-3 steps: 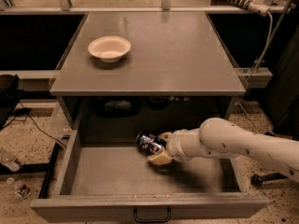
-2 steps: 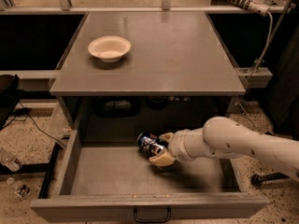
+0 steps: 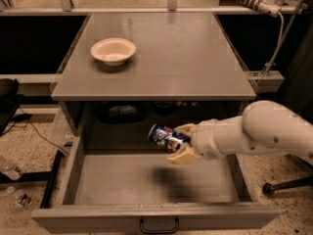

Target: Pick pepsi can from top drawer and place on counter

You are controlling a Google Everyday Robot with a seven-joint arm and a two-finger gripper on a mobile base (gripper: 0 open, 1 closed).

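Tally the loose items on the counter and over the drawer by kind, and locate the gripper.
Cans: 1, the pepsi can, held over the top drawer.
Bowls: 1, the bowl on the counter.
Total: 2.
The gripper is over the open drawer, jaws shut on the can.

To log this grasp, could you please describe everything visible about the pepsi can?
The pepsi can is a small dark blue cylinder with white and red markings and a silvery end facing left. It lies nearly on its side in the air over the open top drawer, above its shadow, clamped in the tan-fingered tool. Nothing else touches it.
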